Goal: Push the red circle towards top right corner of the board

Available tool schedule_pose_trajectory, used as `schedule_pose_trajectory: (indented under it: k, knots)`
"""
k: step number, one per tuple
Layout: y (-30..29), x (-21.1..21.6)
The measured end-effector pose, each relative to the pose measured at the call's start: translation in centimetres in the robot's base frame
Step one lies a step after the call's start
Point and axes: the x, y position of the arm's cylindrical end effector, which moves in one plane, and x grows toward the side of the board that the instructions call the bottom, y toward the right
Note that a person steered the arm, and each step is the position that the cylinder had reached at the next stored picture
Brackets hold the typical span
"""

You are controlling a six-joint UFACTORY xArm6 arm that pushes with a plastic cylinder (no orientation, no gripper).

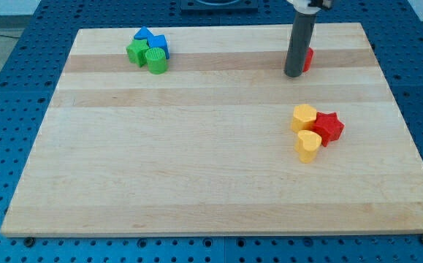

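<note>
Red circle (309,58): mostly hidden behind the rod, only a red sliver showing at the rod's 3 o'clock side; sits near the table's upper right, about 1 o'clock from the table centre, short of the corner itself.
Table (196,161): pale wooden board on a blue perforated surface, carrying every block.
Rod (299,40): dark, straight, upright, coming down from the view's top edge.
My tip (294,74): down at the board surface, just beside the red circle at its 8 o'clock side; actual contact cannot be confirmed because the rod covers the meeting point.
End effector state: plain rod with no jaws, so neither wide nor narrow and holding nothing.
Right-hand cluster: three blocks bunched together at about 6 o'clock from my tip, well apart from it.
Red star (329,127): at the 3 o'clock side of the cluster, touching both yellow blocks.
Upper yellow block (304,116): hexagonal.
Lower yellow block (307,145): rounded, at 6 o'clock of the upper one, touching it.
Left-hand cluster: near the table's upper left, about 11 o'clock from centre, well apart from my tip.
Blue blocks (151,40): at the cluster's 12 o'clock side; shapes hard to separate.
Green block (135,52): at the 9 o'clock side, shape unclear.
Green cylinder (156,60): ridged, at the 5 o'clock side, touching its neighbours.
</note>
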Motion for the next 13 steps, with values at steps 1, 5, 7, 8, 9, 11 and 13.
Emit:
schedule_pose_trajectory:
  k: [1,5,7,8,9,11,13]
  knots:
    - [1.4,0.5]
    - [2.5,-2.2]
    - [0.7,-2.7]
    - [0.7,-2.9]
    - [0.0,-3.0]
    - [3.9,-4.2]
    - [3.7,-4.1]
